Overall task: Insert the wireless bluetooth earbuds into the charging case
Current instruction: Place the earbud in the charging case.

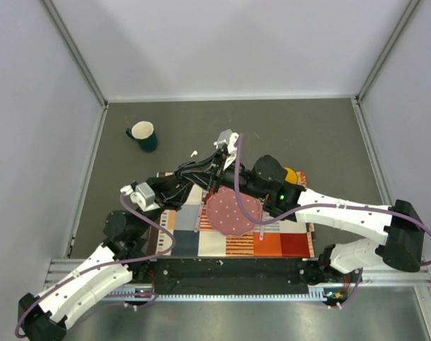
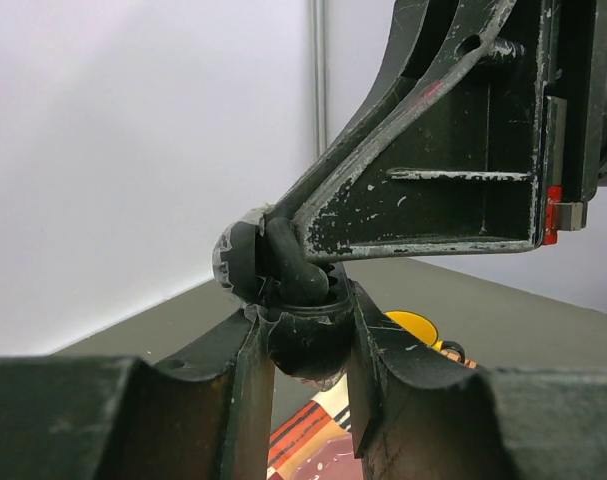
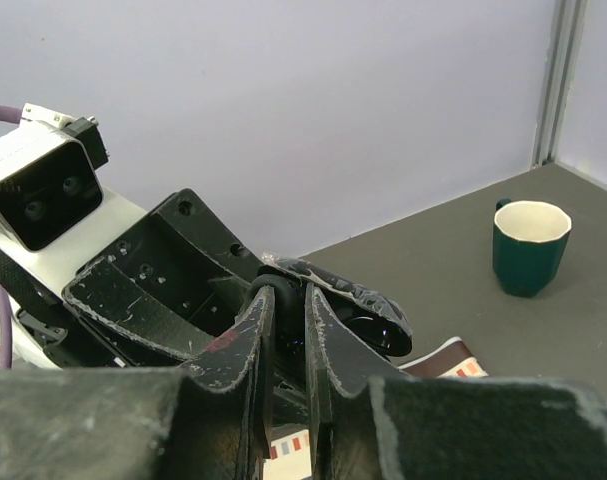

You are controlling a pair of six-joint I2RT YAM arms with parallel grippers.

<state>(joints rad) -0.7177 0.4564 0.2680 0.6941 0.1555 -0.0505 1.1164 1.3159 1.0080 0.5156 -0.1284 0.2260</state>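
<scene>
My left gripper (image 1: 209, 179) and right gripper (image 1: 219, 172) meet tip to tip above the patterned mat. In the left wrist view my left gripper (image 2: 305, 350) is shut on a small black oval object (image 2: 301, 350) wrapped in clear tape. In the right wrist view my right gripper (image 3: 290, 298) is shut on a small black rounded piece (image 3: 283, 287) that sits at the top of that same black object (image 3: 383, 318). A tiny white speck (image 1: 193, 153), perhaps an earbud, lies on the grey table behind the grippers. No white charging case shows in any view.
A dark green mug (image 1: 143, 135) stands at the back left, also in the right wrist view (image 3: 528, 247). A yellow mug (image 1: 291, 175) sits by the right arm. A pink plate with white dots lies on the striped mat (image 1: 286, 245).
</scene>
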